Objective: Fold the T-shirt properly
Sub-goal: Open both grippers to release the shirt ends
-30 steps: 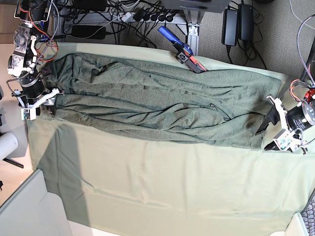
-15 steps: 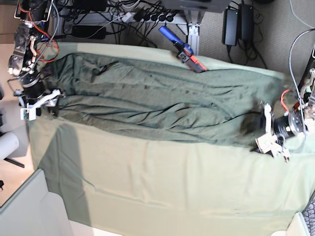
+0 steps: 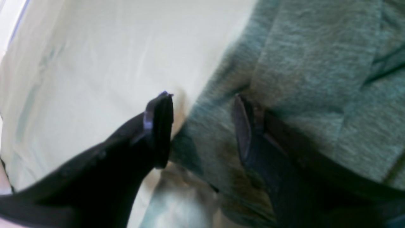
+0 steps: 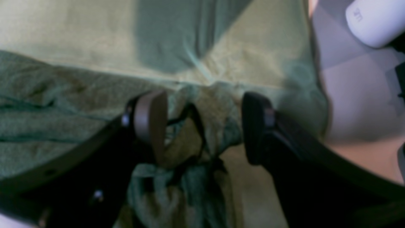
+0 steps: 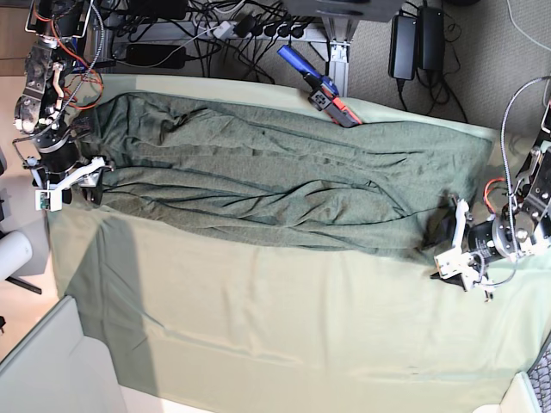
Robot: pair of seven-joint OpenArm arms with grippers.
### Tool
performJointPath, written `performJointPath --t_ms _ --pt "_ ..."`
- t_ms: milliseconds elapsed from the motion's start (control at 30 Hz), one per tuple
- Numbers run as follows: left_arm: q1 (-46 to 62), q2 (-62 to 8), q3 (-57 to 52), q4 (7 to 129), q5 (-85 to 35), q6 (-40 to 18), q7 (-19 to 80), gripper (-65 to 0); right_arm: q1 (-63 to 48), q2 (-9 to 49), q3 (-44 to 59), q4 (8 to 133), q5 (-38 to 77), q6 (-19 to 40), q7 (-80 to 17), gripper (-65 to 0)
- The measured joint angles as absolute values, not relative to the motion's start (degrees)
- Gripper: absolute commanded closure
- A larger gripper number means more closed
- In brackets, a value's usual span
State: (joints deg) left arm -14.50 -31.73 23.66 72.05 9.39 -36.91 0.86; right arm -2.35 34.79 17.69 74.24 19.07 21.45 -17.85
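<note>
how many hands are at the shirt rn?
2. Right hand at the T-shirt end on base view's left; left hand at the opposite end. Both open.

The T-shirt [image 5: 284,185] was matt, heathered knit cloth, wrinkled. The table [image 5: 284,327] wore a smooth, pale woven covering. Each claw's fingers [image 3: 158,126] looked like dark, semi-gloss plastic.
</note>
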Motion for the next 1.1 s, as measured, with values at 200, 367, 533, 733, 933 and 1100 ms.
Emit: performJointPath --t_ms 200,367,533,733,933,1100 --pt "-14.46 -31.73 23.68 72.27 9.43 -39.29 0.86 -34.5 -2.35 34.79 17.69 74.24 19.07 21.45 -17.85 -37.1" --pt "-14.46 -31.73 24.97 72.27 9.47 -39.29 0.86 -34.4 -2.35 34.79 17.69 74.24 19.07 21.45 -17.85 -37.1" --pt "-15.49 -31.90 29.04 71.83 12.95 -39.24 0.32 -33.9 -2.35 34.79 17.69 74.24 19.07 21.45 -17.85 -37.1" --pt "-16.75 -31.92 31.16 70.74 13.23 -39.35 0.25 -33.9 -2.35 34.76 17.69 74.24 19.07 21.45 -17.85 -37.1" --pt "-18.63 -33.34 31.55 70.72 8.58 -39.53 2.31 -33.9 -2.35 34.76 17.69 74.24 19.07 21.45 -17.85 -37.1" --pt "-18.70 -37.50 31.53 73.89 5.37 -39.62 2.96 -33.9 -2.35 34.76 17.69 74.24 19.07 21.45 -17.82 -37.1"
